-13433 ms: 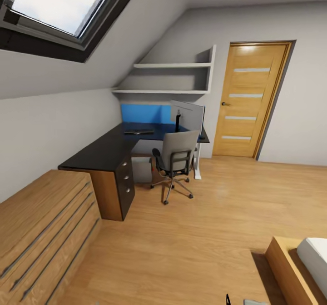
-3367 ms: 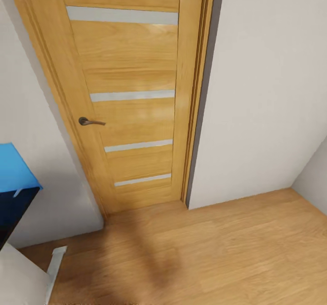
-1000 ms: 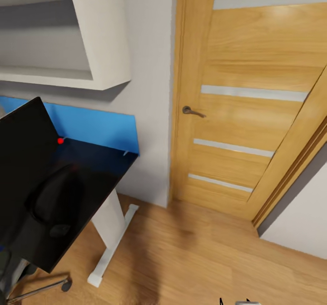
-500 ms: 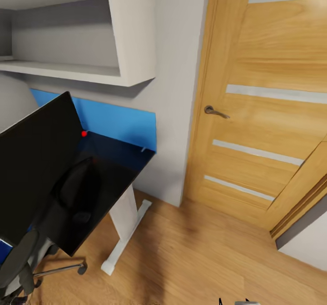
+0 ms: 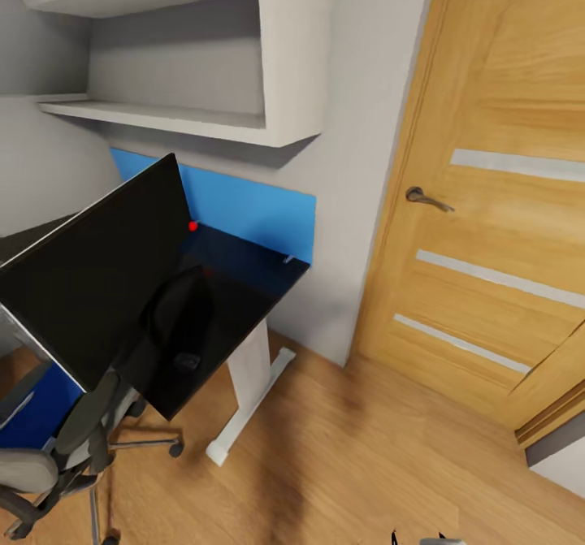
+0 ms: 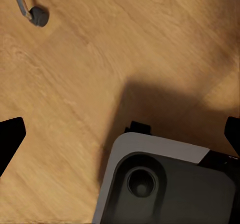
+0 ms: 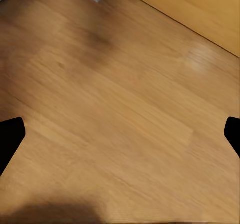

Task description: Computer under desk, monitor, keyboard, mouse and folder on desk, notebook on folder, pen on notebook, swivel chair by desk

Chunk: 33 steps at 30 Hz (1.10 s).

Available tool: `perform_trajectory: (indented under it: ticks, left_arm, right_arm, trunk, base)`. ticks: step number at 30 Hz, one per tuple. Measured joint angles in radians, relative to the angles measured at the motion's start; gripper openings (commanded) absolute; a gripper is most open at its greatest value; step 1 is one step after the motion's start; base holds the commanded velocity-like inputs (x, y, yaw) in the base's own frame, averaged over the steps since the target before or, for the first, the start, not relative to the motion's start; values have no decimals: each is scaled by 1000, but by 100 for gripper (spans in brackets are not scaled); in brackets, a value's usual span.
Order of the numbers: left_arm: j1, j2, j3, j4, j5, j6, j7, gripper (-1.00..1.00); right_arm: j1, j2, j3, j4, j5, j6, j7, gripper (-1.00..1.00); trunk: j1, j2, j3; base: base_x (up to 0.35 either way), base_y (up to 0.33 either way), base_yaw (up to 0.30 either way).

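Your view swung back from the door toward the workspace: half a second ago the chair was only a sliver at the frame's corner, and by this moment the swivel chair (image 5: 57, 447) showed its grey seat, black armrest and silver legs, drawn in just beside the desk (image 5: 244, 285). The things themselves did not move; your head and base did.

The monitor (image 5: 89, 285) stood on the glossy black top, its black front facing you, with a small red dot low by its right edge. A bright blue patch at the chair (image 5: 36, 411) looked like the folder lying on the seat, though part of it was hidden behind the monitor's lower edge, so you could not be sure. A small dark shape on the desk top near the monitor's foot (image 5: 187, 361) might have been the mouse or only a reflection; it was too dim to tell.

Your left gripper (image 6: 120, 139) hung over bare wood floor beside the robot's base, fingertips spread wide at the picture's edges and nothing between them; a chair castor (image 6: 39, 16) lay well apart from it. Your right gripper (image 7: 120, 134) was likewise spread wide over the floor, empty.

By my judgement you were nearly lined up to reach the chair seat, with the folder the likely first thing to lift
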Motion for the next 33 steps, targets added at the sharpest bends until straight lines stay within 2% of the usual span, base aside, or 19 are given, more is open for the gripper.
perform_trajectory:
  ticks: [6, 15, 33]
  left_arm:
    - [0, 3, 0, 0, 1, 3, 0, 100]
    - [0, 2, -2, 8, 2, 4, -2, 100]
    - [0, -1, -2, 15, 2, 2, -2, 100]
  right_arm:
    - [0, -1, 0, 0, 1, 0, 1, 100]
    - [0, 2, 0, 0, 2, 0, 0, 100]
    - [0, 1, 0, 6, 0, 1, 0, 100]
  trunk:
    - [0, 0, -2]
    - [-1, 0, -2]
    - [-1, 0, -2]
  base:
    - [-162, -122, 76]
    - [-16, -68, 106]
    - [-1, -4, 255]
